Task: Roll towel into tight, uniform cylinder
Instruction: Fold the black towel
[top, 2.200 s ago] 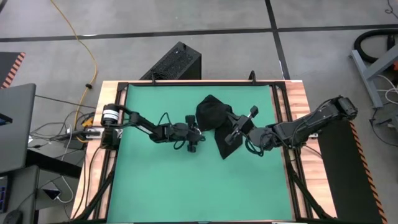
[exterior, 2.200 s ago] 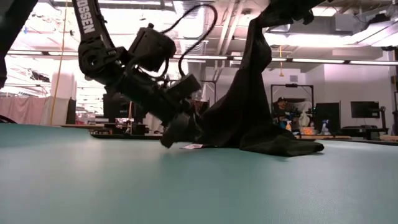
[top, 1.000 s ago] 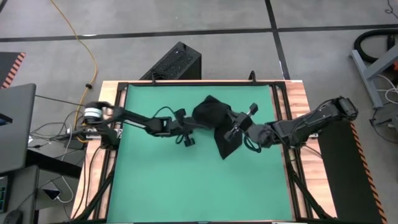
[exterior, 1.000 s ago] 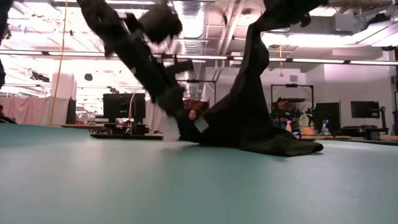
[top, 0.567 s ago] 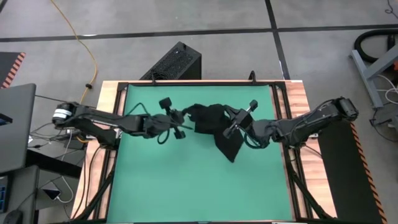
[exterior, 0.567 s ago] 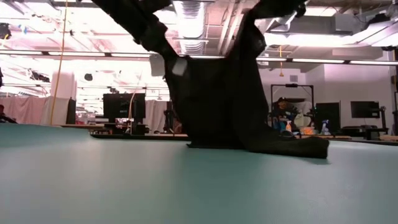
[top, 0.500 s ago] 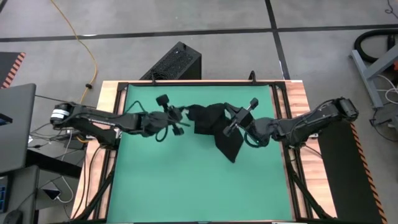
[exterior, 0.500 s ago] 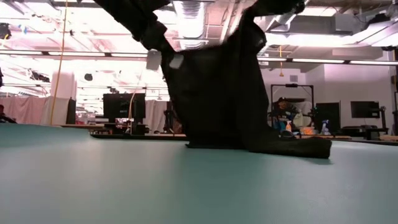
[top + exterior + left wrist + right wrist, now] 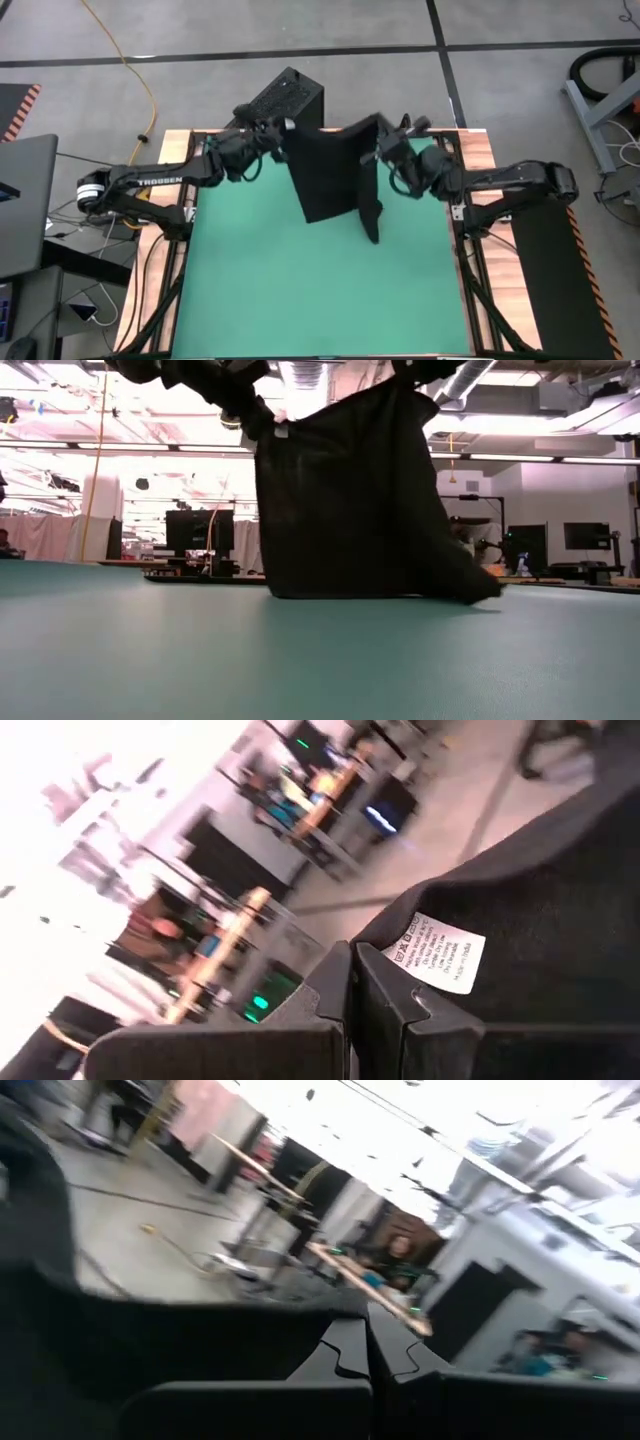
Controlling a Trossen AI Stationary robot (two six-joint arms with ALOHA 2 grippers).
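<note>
The black towel [image 9: 330, 170] hangs as a spread sheet over the far half of the green mat [image 9: 260, 290]. Its lower edge [image 9: 370, 594] touches the mat. A small white tag [image 9: 281, 430] sits at its upper corner on the left arm's side. My left gripper [image 9: 284, 130] is shut on that corner, and my right gripper [image 9: 380, 152] is shut on the other upper corner. Both grippers are raised well above the mat, near the table's far edge. The top edge [image 9: 340, 400] of the towel runs between them. My left gripper pinches the towel's upper corner [image 9: 400, 970] between its two fingers, right beside the white tag [image 9: 437, 952]. It comes in about level, from the table's left. The cloth hangs below it. My right gripper pinches the opposite upper corner [image 9: 320, 1335] between its shut fingers. It comes in about level, from the table's right. The towel hangs down from the hold, with its bottom edge on the mat.
A black ribbed box [image 9: 285, 100] stands on the floor just beyond the table's far edge, behind the left gripper. A black frame [image 9: 480, 170] borders the mat. The near half of the mat lies bare. A person [image 9: 395, 1250] sits far off in the room.
Both grippers have risen and gone toward the table's far edge, moving apart and rolling at the wrist. The towel was bunched and draped from the right gripper. It is now lifted and spread into a flat hanging sheet, and only its lower edge stays on the mat.
</note>
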